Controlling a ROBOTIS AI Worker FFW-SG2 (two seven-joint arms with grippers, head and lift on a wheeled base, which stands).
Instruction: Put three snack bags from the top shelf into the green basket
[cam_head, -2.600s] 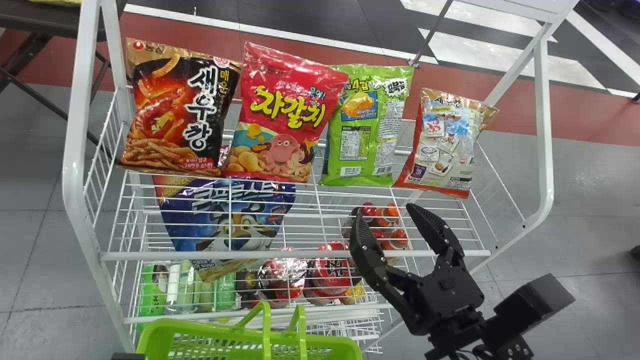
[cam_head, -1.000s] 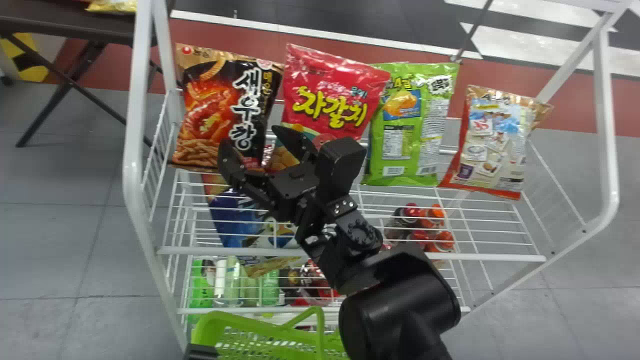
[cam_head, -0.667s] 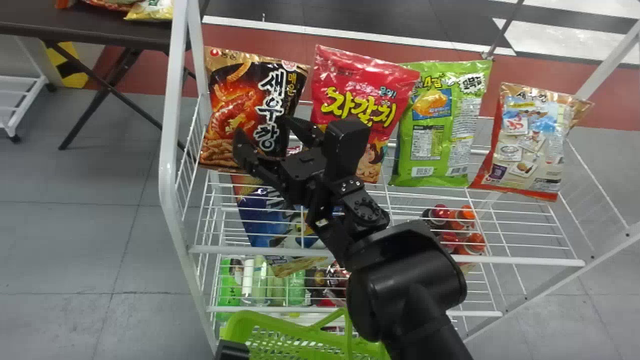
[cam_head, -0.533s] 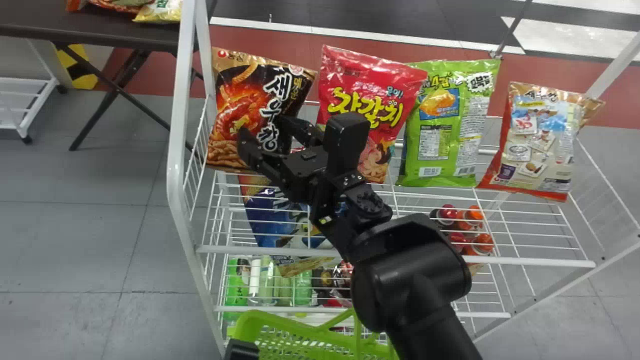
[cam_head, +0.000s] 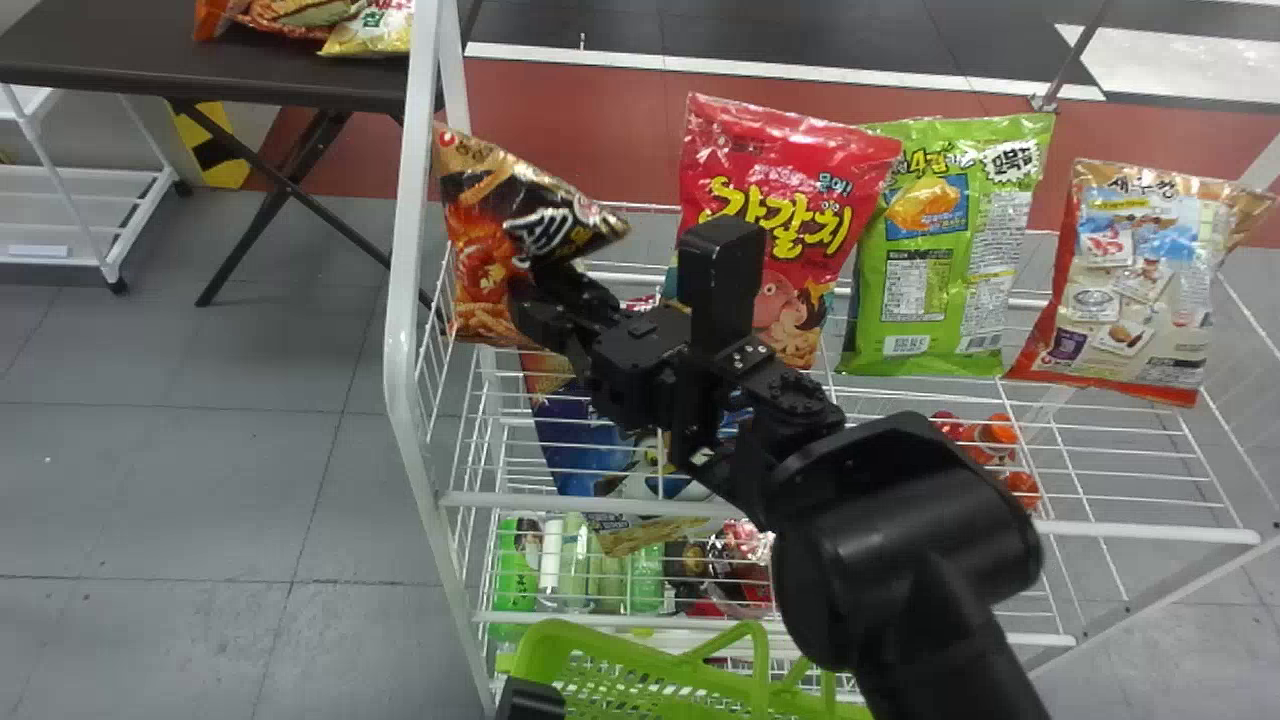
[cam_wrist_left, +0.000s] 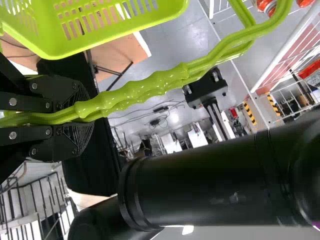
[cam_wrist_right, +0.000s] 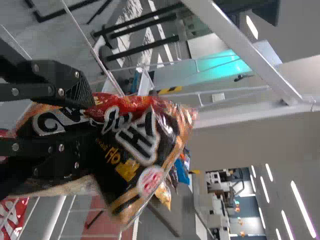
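At the wire shelf (cam_head: 1140, 531), glossy snack bag (cam_head: 480, 230), creased in right hand (cam_head: 540, 290)

Before you, the snack bag (cam_head: 477, 240) is black and gold with orange artwork; you see a red bag (cam_head: 780, 150), a bright green bag (cam_head: 950, 240), a lime-green basket (cam_head: 640, 670), and white shelf wires (cam_head: 1130, 533).

Head view: your green basket (cam_head: 532, 642) runs off the bottom edge. Your right arm (cam_head: 900, 540) hides part of the red snack bag (cam_head: 770, 150), some bottles (cam_head: 1000, 431). Table bags (cam_head: 375, 32) cut off at top.
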